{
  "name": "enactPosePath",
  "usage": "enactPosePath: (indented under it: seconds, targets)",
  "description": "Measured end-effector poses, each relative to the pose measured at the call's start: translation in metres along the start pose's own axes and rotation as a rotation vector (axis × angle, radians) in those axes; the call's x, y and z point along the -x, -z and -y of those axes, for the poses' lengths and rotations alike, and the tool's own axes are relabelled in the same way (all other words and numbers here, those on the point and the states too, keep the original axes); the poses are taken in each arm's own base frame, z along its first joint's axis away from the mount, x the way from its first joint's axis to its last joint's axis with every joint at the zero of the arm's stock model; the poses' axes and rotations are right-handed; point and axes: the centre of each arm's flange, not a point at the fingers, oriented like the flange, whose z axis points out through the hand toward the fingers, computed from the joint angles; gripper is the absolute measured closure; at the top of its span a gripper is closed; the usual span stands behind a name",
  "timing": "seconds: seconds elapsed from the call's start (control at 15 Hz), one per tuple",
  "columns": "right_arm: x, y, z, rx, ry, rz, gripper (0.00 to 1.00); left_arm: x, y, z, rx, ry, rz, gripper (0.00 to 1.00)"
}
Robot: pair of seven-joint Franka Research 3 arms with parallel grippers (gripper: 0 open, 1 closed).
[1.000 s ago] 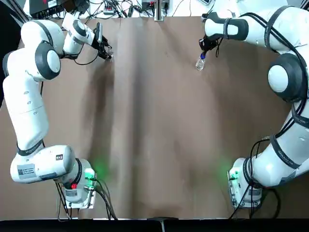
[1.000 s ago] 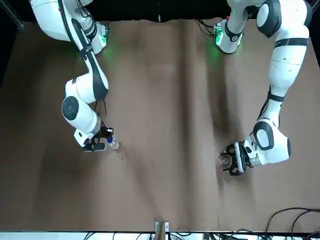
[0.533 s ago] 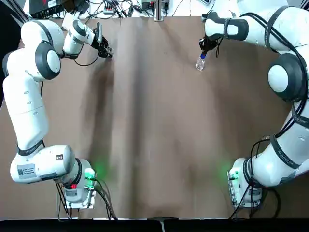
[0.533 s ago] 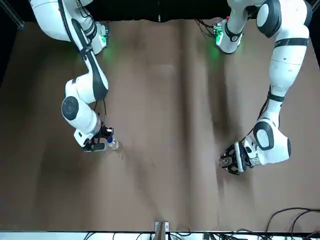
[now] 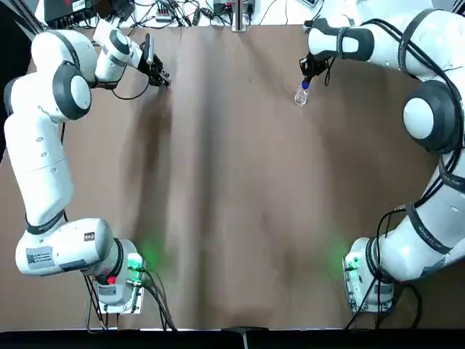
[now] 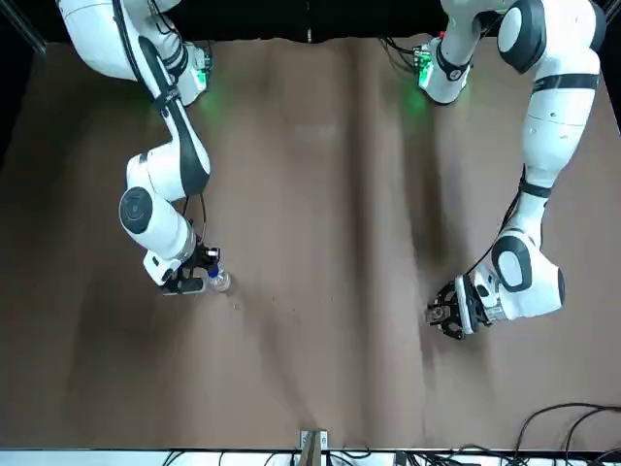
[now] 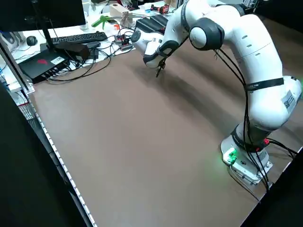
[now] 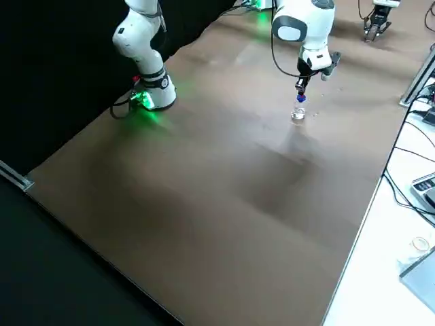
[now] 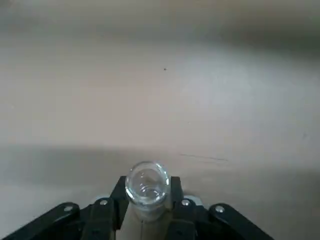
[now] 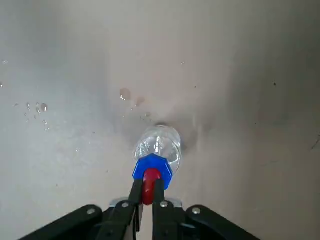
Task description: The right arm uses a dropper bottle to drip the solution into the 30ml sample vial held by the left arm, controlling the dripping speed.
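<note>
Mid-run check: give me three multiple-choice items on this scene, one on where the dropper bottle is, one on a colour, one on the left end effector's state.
1. The dropper bottle is:
A. under the right end effector, far from the vial
B. over the vial
C. lying beside the left arm's base

2. Its collar is:
A. green
B. blue
C. yellow

3. The left end effector is:
A. open and empty
B. shut on the 30ml sample vial
C. shut on a cable

Answers: 1 A, the top view shows the arms at opposite sides of the table; 2 B, blue below the red top; 3 B, the fingers clamp the clear vial.
</note>
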Motion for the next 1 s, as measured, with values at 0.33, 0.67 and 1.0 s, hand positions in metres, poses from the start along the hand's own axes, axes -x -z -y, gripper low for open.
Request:
enactPosePath:
  seconds: [0.33,0.67,1.0]
  targets:
    - [0.002,0.006,-0.003,0.009,-0.003,0.037,0.88,0.000,0.000,0.000,0.000,0.000,-0.001,0.63]
    - [0.003,0.022,-0.003,0.006,-0.003,0.026,0.88,0.000,0.000,0.000,0.000,-0.002,-0.002,0.67]
    - [0.006,0.035,-0.002,0.005,-0.001,0.028,0.87,0.000,0.000,0.000,0.000,-0.006,-0.002,0.68]
